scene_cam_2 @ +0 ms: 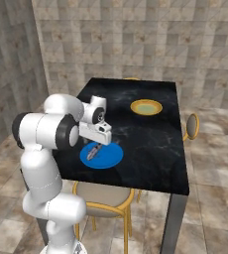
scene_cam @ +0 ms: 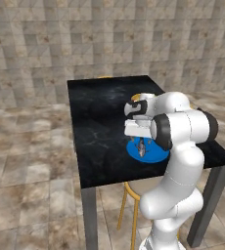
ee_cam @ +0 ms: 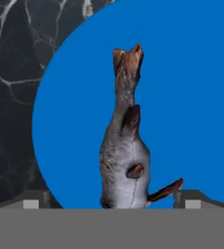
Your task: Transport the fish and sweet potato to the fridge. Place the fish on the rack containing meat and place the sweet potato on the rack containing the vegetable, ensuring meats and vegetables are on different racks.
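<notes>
The black marble table [scene_cam: 100,132] fills the middle of the left base view, and toward its lower right a blue plate [scene_cam: 156,155] sits near the front edge, partly hidden behind the white arm. On that plate lies the fish [scene_cam: 142,147], small and silver-grey; my guess is that it is served flat on a dish so it sits still and a little raised, easy to come down on from above. The gripper [scene_cam: 143,140] hangs right over it, hand pointed down at the plate, which looks to me like a descent for a pick rather than a carry. In the right base view the same blue plate shows at centre left, with the fish on its left part under the hand, and a yellow dish [scene_cam_2: 146,107] stands well apart toward the upper right of the table; I cannot make out what it holds. In the hand view the fish runs up the middle of the frame, tail at the top, body at the bottom. The two fingertips [ee_cam: 34,200] stand wide apart at the lower left and lower right with nothing between them but the fish's lower body, not yet touched. A wooden chair [scene_cam_2: 102,202] is tucked beneath.
</notes>
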